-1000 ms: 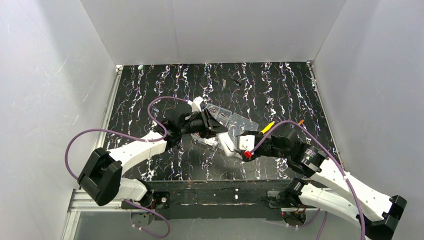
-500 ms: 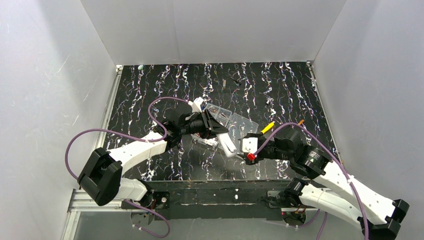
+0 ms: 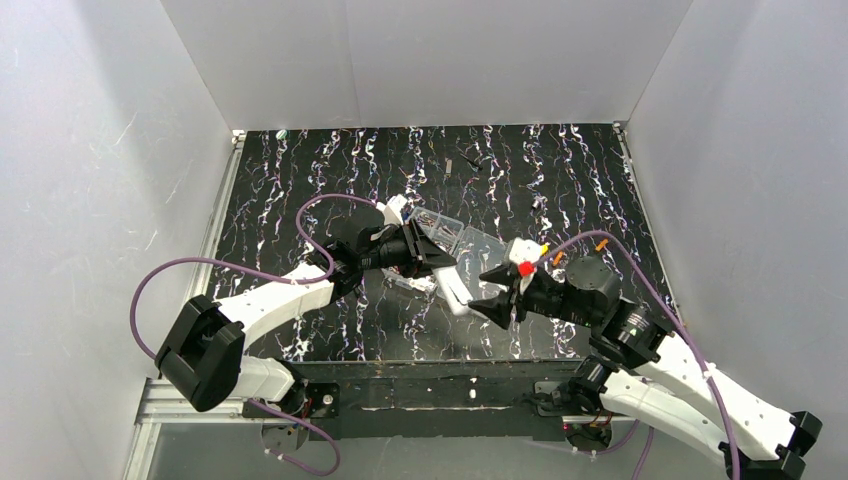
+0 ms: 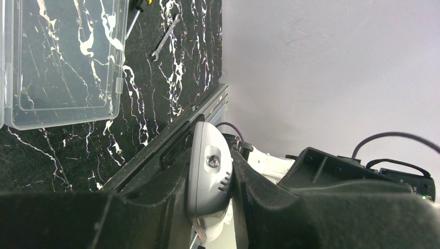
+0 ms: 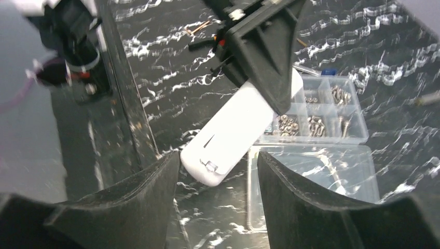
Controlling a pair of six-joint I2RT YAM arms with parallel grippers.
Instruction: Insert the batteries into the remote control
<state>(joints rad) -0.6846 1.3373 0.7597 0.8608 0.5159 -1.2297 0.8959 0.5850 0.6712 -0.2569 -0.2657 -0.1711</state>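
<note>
white remote control (image 5: 236, 132), black white-veined table (image 3: 300, 180)

Smooth white plastic remote control (image 5: 236, 137), slight gloss. Matt black tabletop (image 3: 330, 170) with white marble-like veins. Clear glossy plastic screw box (image 5: 311, 141); shiny metal screws (image 5: 285, 123). Matt black, grainy plastic on right claw fingers (image 5: 129, 207).

Our left gripper (image 3: 432, 258) is clamped on one end of the white remote control (image 3: 455, 291), right by the clear screw box (image 3: 480, 243). Our right gripper (image 3: 479, 288) sits spread wide at its other end.
</note>
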